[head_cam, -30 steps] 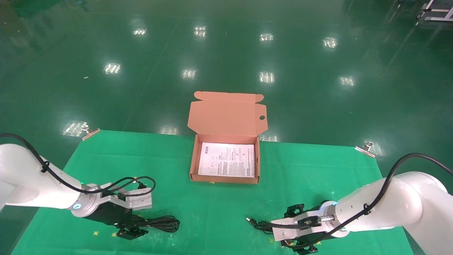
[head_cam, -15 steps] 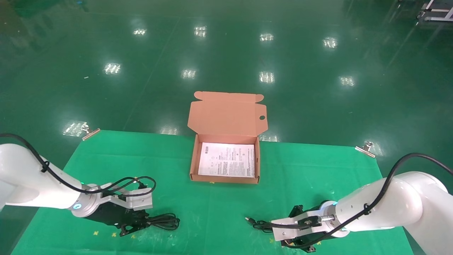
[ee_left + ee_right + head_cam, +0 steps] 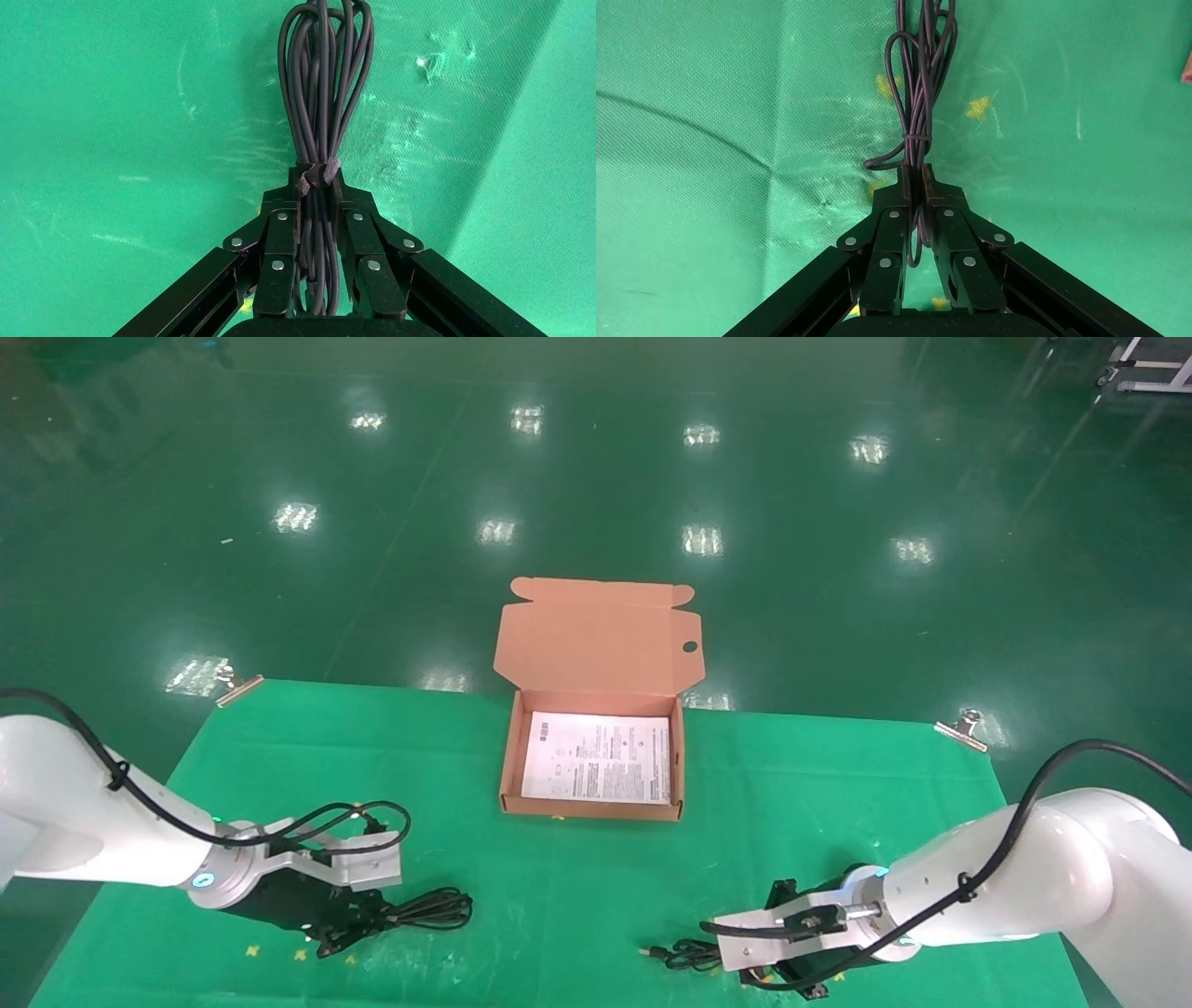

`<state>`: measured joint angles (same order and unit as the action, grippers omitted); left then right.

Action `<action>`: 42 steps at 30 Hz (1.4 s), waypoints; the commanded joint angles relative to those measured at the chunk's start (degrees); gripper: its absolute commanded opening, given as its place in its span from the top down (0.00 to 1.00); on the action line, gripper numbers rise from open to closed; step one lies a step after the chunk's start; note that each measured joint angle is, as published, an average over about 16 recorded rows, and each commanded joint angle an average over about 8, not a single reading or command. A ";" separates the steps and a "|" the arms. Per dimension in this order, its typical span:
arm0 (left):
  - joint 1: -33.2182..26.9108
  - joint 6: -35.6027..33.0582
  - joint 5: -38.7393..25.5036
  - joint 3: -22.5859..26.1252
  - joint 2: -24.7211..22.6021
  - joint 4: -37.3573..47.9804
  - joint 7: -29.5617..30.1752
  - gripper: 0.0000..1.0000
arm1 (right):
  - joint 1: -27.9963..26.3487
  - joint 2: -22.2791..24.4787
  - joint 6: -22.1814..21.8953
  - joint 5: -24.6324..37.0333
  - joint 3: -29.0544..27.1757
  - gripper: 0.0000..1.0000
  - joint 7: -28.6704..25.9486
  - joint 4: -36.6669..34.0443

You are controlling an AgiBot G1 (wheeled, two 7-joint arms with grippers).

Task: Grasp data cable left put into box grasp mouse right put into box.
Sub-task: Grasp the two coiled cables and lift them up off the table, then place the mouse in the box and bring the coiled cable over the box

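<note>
Lower left of the head view: left tool [image 3: 358,922] low over the green table [image 3: 577,868], pressed together on the data cable [image 3: 325,105], loops trailing out toward frame centre. Lower right: right tool [image 3: 778,963] pinched on a thin black cord bundle [image 3: 921,84], plug end [image 3: 649,951] poking out at its left. Mouse body not visible, perhaps hidden under the wrist. Upper centre of the table: box [image 3: 596,810] open, lid upright, white printed sheet [image 3: 598,758] inside.
</note>
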<state>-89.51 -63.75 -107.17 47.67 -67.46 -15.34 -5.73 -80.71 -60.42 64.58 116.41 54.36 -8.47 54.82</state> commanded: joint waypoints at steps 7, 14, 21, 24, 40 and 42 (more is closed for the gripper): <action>-2.94 3.00 -2.29 0.57 1.84 -7.55 1.26 1.00 | -5.37 5.51 0.13 -1.48 -4.35 1.00 -5.23 5.75; -4.25 6.08 -4.99 0.12 6.12 -25.54 7.57 1.00 | -12.29 5.66 -2.53 -0.45 -7.78 1.00 -8.80 8.83; -3.31 10.81 -12.50 0.12 7.76 -41.70 17.81 1.00 | -18.27 -1.67 -8.50 -2.17 -10.12 1.00 -6.60 3.62; -3.51 12.88 -16.80 0.14 6.95 -44.61 21.82 1.00 | -20.69 -5.72 -11.23 -3.46 -10.83 1.00 -4.22 -0.74; -5.30 14.35 -26.70 -0.68 6.13 -47.19 31.35 1.00 | -25.11 -14.51 -16.59 -7.56 -12.13 1.00 5.29 -12.21; -5.03 13.67 -27.48 -0.65 6.90 -47.51 32.06 1.00 | -24.63 -14.75 -16.72 -7.48 -11.92 1.00 5.33 -12.20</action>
<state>-94.63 -50.27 -135.00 46.99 -60.43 -63.16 26.59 -105.47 -75.41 47.65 109.01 42.58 -3.02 41.90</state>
